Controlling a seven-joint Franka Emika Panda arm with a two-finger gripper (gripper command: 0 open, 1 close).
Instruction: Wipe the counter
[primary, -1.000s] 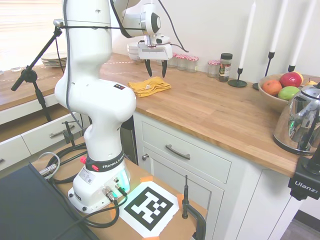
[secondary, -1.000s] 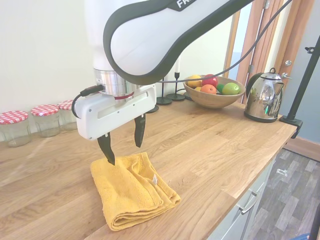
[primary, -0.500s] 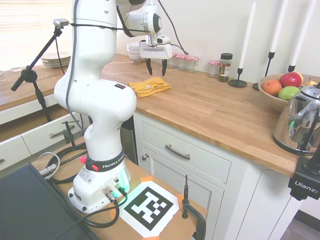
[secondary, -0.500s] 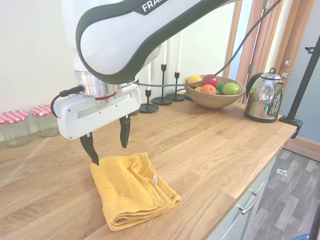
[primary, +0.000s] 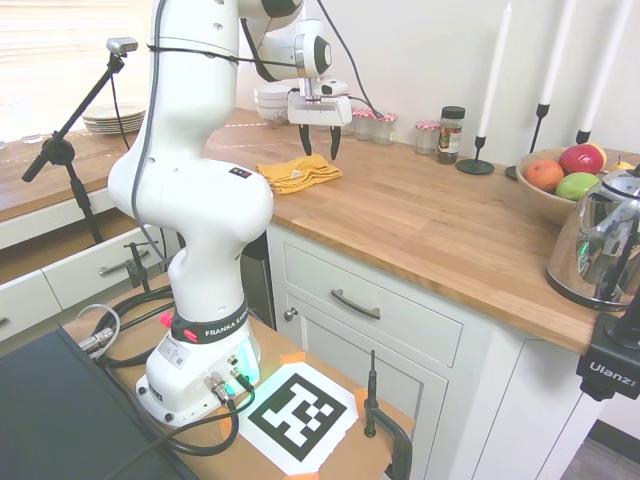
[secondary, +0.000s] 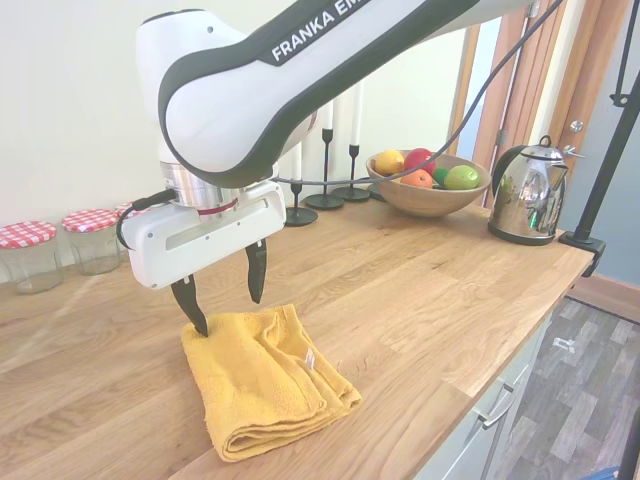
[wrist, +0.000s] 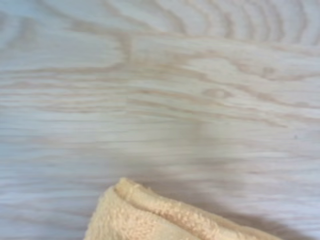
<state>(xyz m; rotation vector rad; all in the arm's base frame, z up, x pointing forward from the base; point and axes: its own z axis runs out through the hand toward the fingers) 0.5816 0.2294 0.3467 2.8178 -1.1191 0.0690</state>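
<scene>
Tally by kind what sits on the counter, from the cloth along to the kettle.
Yellow cloth: 1
Red-lidded jars: 4 (three clustered, one by the spice jar)
Dark-lidded spice jar: 1
Candlesticks: 3
Fruit bowl: 1
Kettle: 1
Total: 11

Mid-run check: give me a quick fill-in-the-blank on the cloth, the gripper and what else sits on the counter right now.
1. The folded cloth on the counter is ____ in colour.
2. The gripper hangs over the cloth's far edge with its fingers ____.
3. The wooden bowl holds ____.
4. The jars by the wall have red-and-white ____ lids.

Missing words: yellow; open; fruit; checked
</scene>
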